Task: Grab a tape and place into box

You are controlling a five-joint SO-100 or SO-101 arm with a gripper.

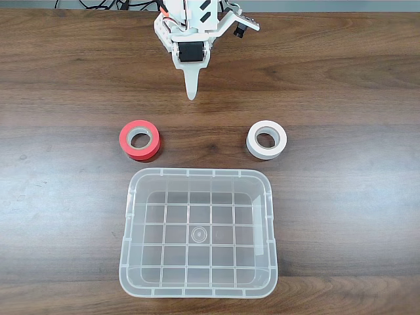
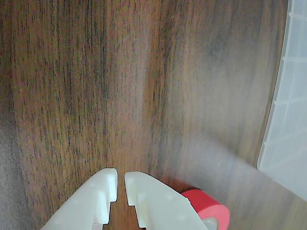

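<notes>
Tape [image 1: 140, 140] lies beside box [image 1: 198, 289] edge.

You will find no text, label, brand, number or sign that can be read in either the fixed view or the wrist view, on anything there.

Perhaps an office or lab — wood-grain table [image 1: 65, 79], cables [image 1: 105, 5].

White tape roll [image 1: 266, 140]: lies flat on the dark wood-grain table [image 1: 65, 197], hole facing up. Black cables [image 1: 111, 5]: at the table's far edge.
</notes>
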